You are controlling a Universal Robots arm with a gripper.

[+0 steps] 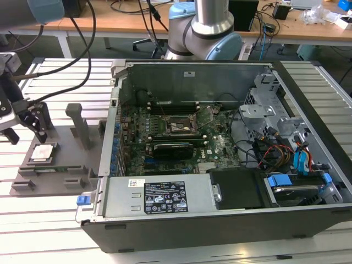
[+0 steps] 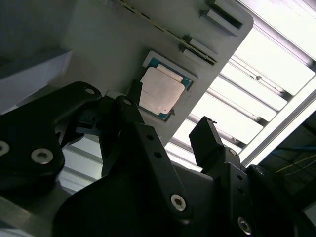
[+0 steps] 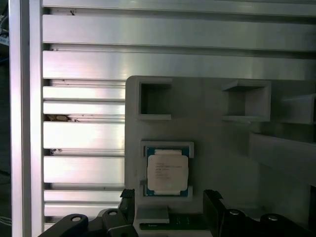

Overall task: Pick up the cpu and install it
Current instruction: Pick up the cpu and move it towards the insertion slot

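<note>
The cpu (image 1: 43, 153) is a small square chip with a silvery top, lying flat in a recess of the grey fixture plate (image 1: 63, 168) at the exterior view's left. My gripper (image 1: 25, 131) hangs just above and slightly beyond it, open, with nothing between its black fingers. In both wrist views the cpu (image 3: 167, 171) (image 2: 160, 91) lies a little ahead of the gap between the two fingertips of the gripper (image 3: 170, 200) (image 2: 170, 121). The black socket frame (image 1: 177, 125) sits on the motherboard inside the open computer case.
The open computer case (image 1: 220, 71) stands to the exterior view's right of the fixture, with cables and a drive cage (image 1: 264, 115) inside. A grey upright post (image 1: 80, 124) rises from the fixture near the cpu. A slatted metal table (image 1: 33, 220) carries everything.
</note>
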